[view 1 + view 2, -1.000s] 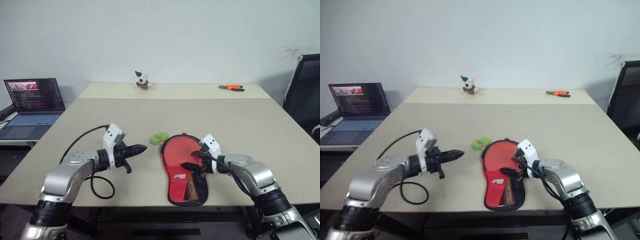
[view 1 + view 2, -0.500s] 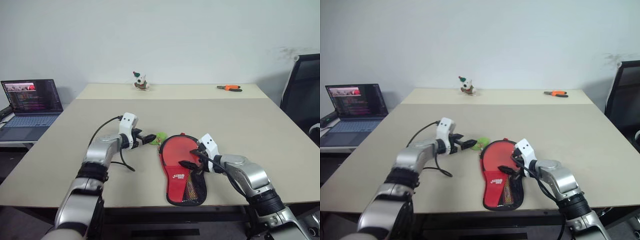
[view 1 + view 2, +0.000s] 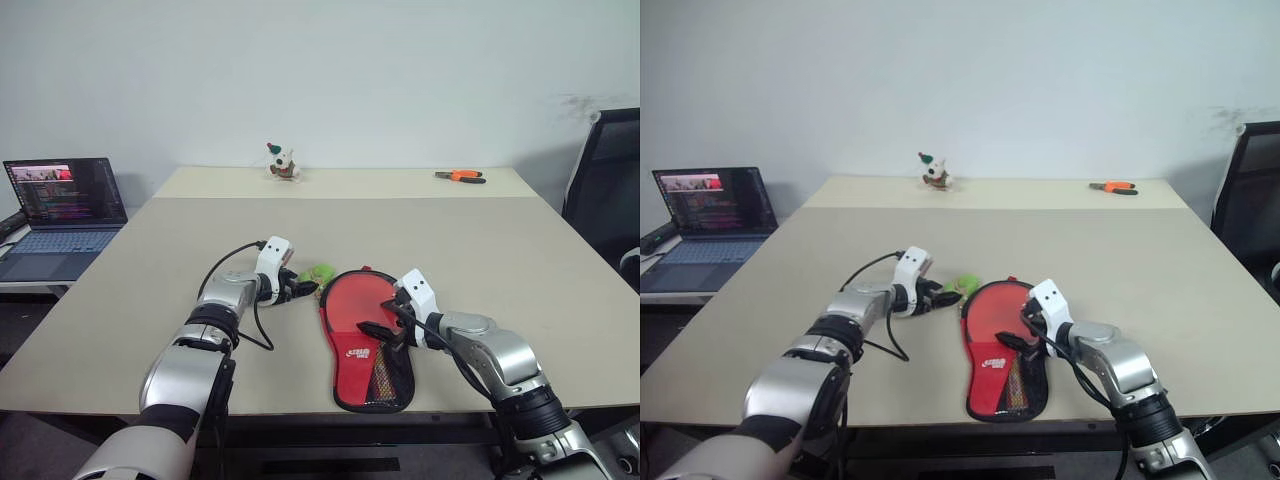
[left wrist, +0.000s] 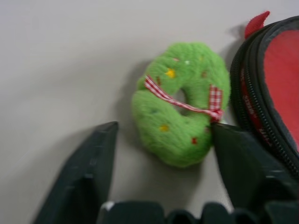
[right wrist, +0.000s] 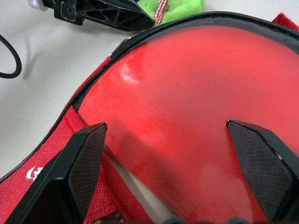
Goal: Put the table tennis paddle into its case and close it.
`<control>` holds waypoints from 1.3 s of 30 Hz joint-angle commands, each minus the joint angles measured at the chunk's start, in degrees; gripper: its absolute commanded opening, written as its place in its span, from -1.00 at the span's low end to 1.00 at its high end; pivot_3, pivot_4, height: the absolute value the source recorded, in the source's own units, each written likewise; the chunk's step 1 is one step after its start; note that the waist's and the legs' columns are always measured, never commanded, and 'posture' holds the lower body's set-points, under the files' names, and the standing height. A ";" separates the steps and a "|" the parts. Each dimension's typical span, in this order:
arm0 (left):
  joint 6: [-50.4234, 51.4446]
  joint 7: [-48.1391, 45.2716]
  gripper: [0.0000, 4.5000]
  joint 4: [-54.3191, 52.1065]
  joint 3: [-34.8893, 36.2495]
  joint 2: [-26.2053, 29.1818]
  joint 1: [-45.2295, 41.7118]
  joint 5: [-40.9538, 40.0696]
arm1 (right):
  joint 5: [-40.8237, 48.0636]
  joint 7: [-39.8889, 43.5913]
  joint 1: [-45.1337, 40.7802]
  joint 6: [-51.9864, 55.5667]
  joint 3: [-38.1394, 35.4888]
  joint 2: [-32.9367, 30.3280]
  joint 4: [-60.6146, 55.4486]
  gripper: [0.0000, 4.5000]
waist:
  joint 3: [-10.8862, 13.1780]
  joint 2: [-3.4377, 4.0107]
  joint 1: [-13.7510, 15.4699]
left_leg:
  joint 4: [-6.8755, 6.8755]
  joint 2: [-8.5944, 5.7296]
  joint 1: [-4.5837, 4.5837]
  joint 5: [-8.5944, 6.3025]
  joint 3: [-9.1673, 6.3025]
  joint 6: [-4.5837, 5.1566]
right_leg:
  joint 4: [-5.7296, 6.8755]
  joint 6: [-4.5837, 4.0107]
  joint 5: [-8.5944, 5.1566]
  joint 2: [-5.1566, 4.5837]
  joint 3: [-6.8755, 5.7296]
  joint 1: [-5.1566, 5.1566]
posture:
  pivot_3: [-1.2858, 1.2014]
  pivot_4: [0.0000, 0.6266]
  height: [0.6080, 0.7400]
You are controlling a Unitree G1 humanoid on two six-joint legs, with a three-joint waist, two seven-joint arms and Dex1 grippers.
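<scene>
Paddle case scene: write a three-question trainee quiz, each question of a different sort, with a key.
1. True or false: the left pincer stands open around the green plush wreath.
2. Which lies inside the open case? A) orange pliers B) the table tennis paddle C) a laptop
3. Fill in: the right pincer is open over the paddle's ___ face.

Key: 1 true; 2 B; 3 red.
</scene>
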 commanded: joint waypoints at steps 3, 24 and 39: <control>-0.62 -0.89 -0.55 0.31 -0.25 -1.11 0.49 1.69 | -0.23 -0.54 -0.16 0.51 -0.08 0.57 -0.30 1.00 | -0.01 -0.01 -0.01 | 0.01 0.00 0.02 0.00 0.00 0.00 | 0.03 0.00 0.00 0.00 0.00 0.01 | 0.03 -0.52 1.00; -6.48 13.59 -0.98 5.21 -0.40 -2.57 -4.34 7.93 | -5.77 -1.17 -0.30 1.50 5.85 1.05 8.46 1.00 | -0.38 -0.25 -0.12 | 0.00 0.05 1.14 0.01 -0.10 -0.01 | -0.08 0.35 -0.16 0.07 0.00 1.15 | 0.03 -0.52 1.00; -11.22 26.22 -0.98 7.98 -0.49 -7.28 -11.67 12.82 | -8.15 1.03 4.48 5.17 11.22 -2.39 3.69 1.00 | -0.48 -0.39 0.05 | -0.12 0.03 0.96 0.02 -0.14 -0.01 | -0.51 0.45 -0.11 0.01 -0.04 1.16 | 0.03 -0.52 1.00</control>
